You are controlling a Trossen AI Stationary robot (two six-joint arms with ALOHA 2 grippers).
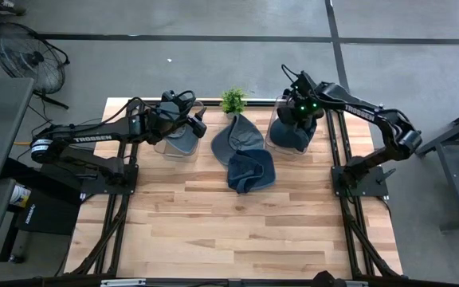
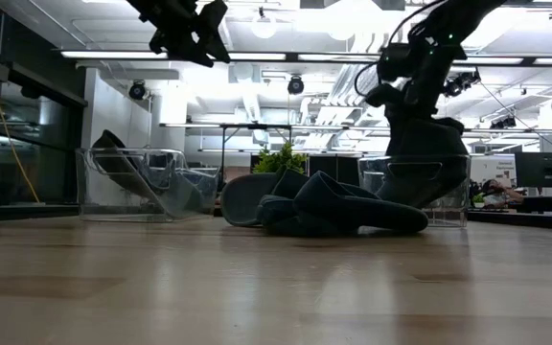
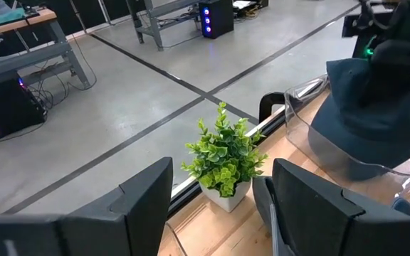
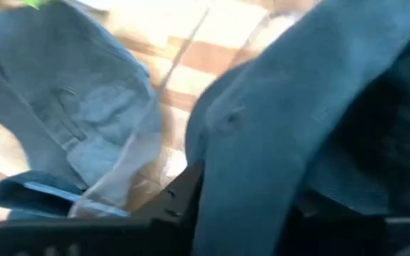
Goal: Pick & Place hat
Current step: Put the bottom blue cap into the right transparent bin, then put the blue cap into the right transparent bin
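- A dark blue cloth hat [image 1: 295, 130] is seen inside the clear plastic bin on the right [image 1: 275, 137], at the far side of the pale wooden table [image 1: 229, 231].
- The right gripper [image 1: 300, 114] is placed right over that hat, down at the bin's mouth.
- In the right wrist view, blue cloth [image 4: 276, 142] is pressed close against the dark fingers, but it cannot be told if the hat is pinched or let go.
- The step in hand is judged to be the setting down of this hat in the right bin.
- Two more hats are left on the table between the bins: a grey-blue cap [image 1: 236, 139] and a darker blue folded hat [image 1: 251, 171], touching each other.
- A small green plant in a white pot [image 1: 233, 100] is stood just behind them.
- The left gripper [image 1: 191, 118] is held above the clear plastic bin on the left [image 1: 182, 137], where another dark hat [image 1: 180, 142] is lying.
- Its fingers [image 3: 141, 203] are spread apart and nothing is held between them.
- For the next move, the right claw needs to be shifted to the right side of the bin, still at the hat, and closed again.
- After that, one of the two hats on the table can be reached for.
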